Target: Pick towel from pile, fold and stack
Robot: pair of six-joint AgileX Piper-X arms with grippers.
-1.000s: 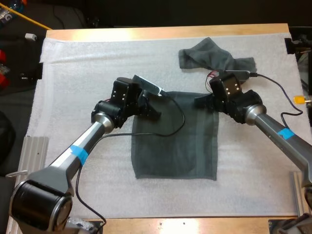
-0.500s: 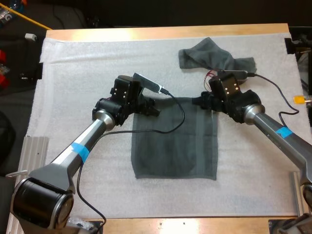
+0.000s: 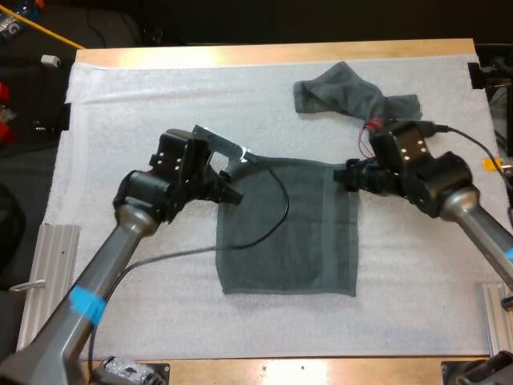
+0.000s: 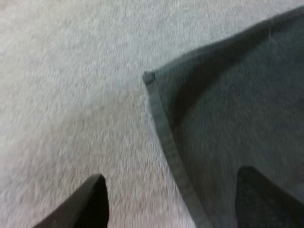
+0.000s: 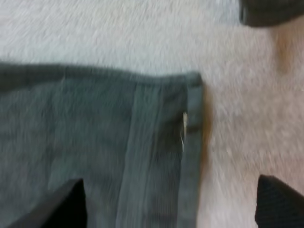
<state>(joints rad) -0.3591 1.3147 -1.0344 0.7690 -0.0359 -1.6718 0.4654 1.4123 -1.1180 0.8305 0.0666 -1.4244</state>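
in the high view the left gripper [image 3: 231, 191] hides part of the flat towel's [image 3: 292, 233] far left corner, and the right gripper [image 3: 351, 175] hides its far right corner. in both wrist views the flat towel is cut off at the edges.

So the right gripper [image 5: 171, 204] has its fingers spread wide over a hemmed corner of the flat towel [image 5: 85, 137], one above cloth, the other above the white mat [image 5: 247, 95].

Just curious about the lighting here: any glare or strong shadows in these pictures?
High view: even light, no glare on the mat. Left wrist view: a darker fold shadow on the towel just inside its hem. Right wrist view: a thin shadow along the towel's side edge.
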